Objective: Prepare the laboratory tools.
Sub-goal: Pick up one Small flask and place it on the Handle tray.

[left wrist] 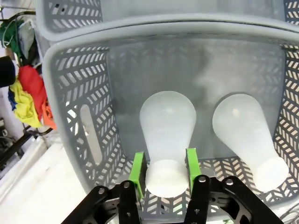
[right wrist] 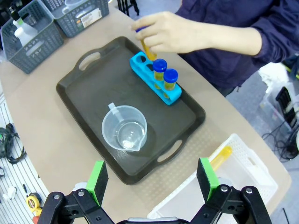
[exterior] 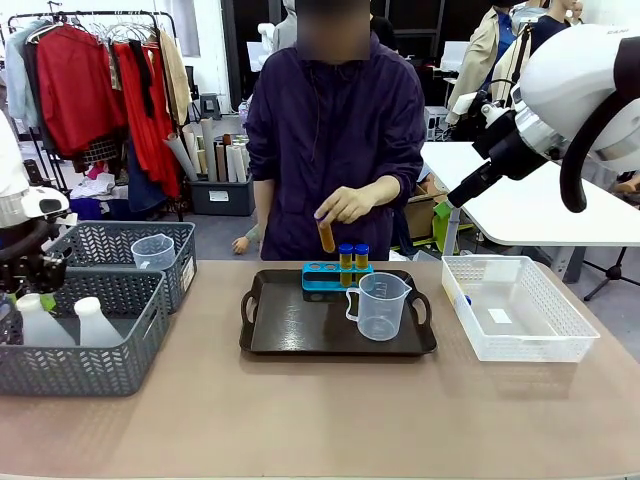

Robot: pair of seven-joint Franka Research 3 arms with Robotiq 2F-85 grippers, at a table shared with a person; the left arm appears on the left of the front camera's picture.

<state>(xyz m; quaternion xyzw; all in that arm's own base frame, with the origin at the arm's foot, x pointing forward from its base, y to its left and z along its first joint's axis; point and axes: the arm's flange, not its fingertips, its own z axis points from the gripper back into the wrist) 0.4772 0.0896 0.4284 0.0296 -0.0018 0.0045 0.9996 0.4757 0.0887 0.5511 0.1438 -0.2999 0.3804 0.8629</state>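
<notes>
Partly behind grey basket mesh, flask in left pincer.

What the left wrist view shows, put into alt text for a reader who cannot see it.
The left gripper straddles the neck of a whitish conical flask standing in a grey mesh basket; whether its green pads press it is unclear. A second flask stands beside it in the same basket.

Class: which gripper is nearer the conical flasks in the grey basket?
Left. The left gripper clasps one conical flask by its neck; the right gripper hangs open, high above the tray.
</notes>
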